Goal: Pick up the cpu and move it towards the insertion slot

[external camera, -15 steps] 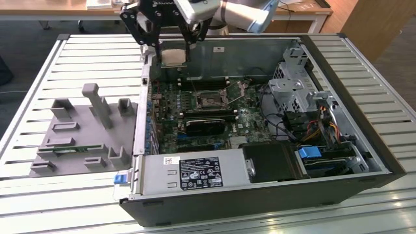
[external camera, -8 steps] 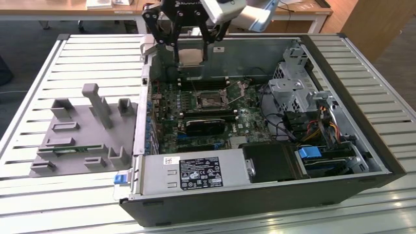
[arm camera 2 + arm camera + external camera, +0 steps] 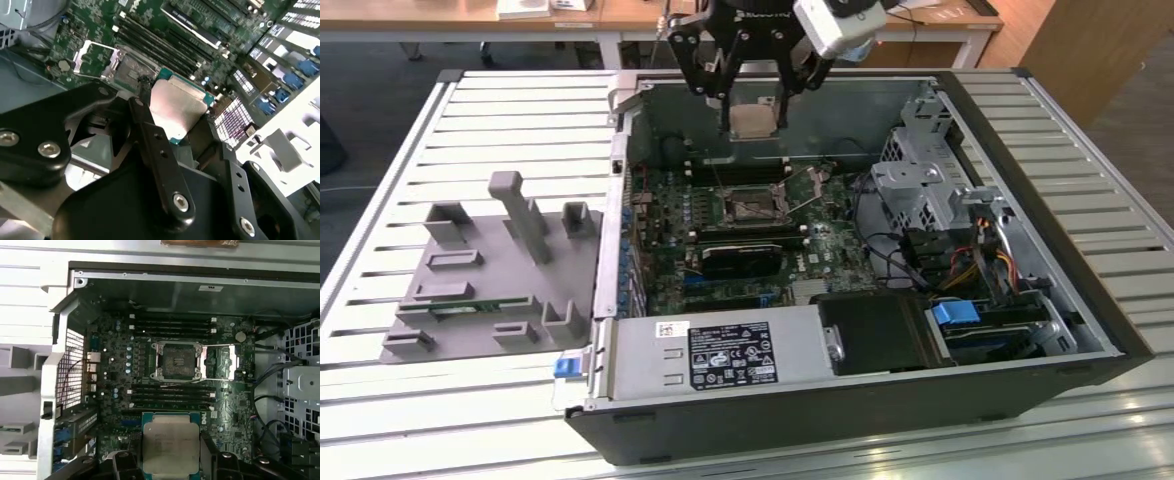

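My gripper (image 3: 755, 126) hangs over the far part of the open computer case (image 3: 630, 150), shut on the cpu (image 3: 754, 119), a flat square chip with a silver-grey top. In both wrist views the cpu (image 3: 171, 444) (image 3: 176, 106) sits level between the black fingers (image 3: 126, 462). The insertion slot (image 3: 750, 205) lies on the green motherboard below and a little nearer than the chip. It has a silver frame around a dark centre (image 3: 178, 360), and its lid (image 3: 223, 361) is swung open to one side. The slot (image 3: 131, 70) holds nothing.
Long black memory slots (image 3: 172, 325) run on both sides of the slot. A black block (image 3: 736, 262), a power supply (image 3: 720, 355), and a drive cage with cables (image 3: 927, 195) fill the case. A grey fixture (image 3: 480, 280) with a green strip (image 3: 467, 307) lies at the exterior view's left.
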Robot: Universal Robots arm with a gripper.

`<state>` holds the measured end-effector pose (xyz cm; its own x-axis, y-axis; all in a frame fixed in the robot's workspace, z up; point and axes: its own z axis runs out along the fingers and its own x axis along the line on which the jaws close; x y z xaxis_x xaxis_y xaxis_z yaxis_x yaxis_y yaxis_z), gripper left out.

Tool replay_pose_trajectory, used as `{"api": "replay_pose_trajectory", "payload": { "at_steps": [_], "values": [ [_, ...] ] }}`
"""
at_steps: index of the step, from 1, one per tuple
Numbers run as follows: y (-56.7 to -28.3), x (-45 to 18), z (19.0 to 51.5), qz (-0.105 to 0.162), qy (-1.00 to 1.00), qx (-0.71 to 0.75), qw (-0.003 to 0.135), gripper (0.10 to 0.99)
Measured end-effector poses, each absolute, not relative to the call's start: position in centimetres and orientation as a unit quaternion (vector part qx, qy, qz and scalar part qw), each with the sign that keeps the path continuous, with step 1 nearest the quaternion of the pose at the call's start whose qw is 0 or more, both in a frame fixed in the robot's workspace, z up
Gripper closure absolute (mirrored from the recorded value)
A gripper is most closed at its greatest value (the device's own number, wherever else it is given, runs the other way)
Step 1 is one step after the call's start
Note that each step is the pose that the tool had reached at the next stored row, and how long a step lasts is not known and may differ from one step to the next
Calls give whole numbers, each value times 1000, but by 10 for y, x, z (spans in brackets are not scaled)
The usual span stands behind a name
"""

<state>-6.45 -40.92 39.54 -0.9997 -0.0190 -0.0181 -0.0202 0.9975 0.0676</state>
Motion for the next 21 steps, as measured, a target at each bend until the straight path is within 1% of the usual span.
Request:
{"api": "replay_pose_trajectory", "payload": {
  "at_steps": [7, 21],
  "values": [
    [-403, -47, 384, 34, 999, -10, 4, 545],
    [-368, -37, 373, 34, 999, -10, 4, 545]
  ]
}}
